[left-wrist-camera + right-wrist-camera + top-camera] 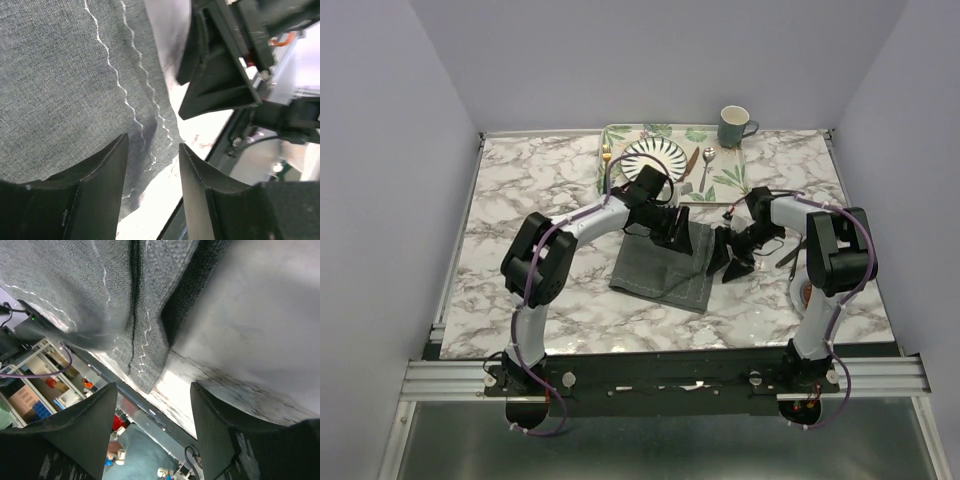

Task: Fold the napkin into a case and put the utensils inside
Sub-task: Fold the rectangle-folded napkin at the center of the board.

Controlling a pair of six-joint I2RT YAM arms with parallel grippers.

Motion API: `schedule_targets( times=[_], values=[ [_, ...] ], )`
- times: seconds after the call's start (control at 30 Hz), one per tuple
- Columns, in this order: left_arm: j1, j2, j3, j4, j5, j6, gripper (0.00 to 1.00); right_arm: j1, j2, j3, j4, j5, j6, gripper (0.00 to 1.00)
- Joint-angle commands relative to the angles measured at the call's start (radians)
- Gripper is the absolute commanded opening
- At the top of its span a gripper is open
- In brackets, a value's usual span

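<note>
Napkin (pixel 661 270): coarse grey weave, wavy stitching

Napkin (pixel 660 268) — far edge hidden beneath the left gripper (pixel 682 238); both wrist views cut its cloth off at their edges. Fork (pixel 606 154) — too small to show its tines.
</note>
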Motion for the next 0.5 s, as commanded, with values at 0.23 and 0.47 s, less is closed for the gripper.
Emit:
schedule_targets(
  times=[0.23,0.47],
  values=[
    [0.202,-0.208,-0.148,-0.133,-0.024,0.294,0.48,0.001,-0.019,0.013,0.023,-0.013,-0.028,0.62],
    [0.193,-0.196,-0.191,-0.229,-0.081,0.415,0.42,0.001,-0.016,0.185,0.017,0.043,-0.074,0.57]
  ],
)
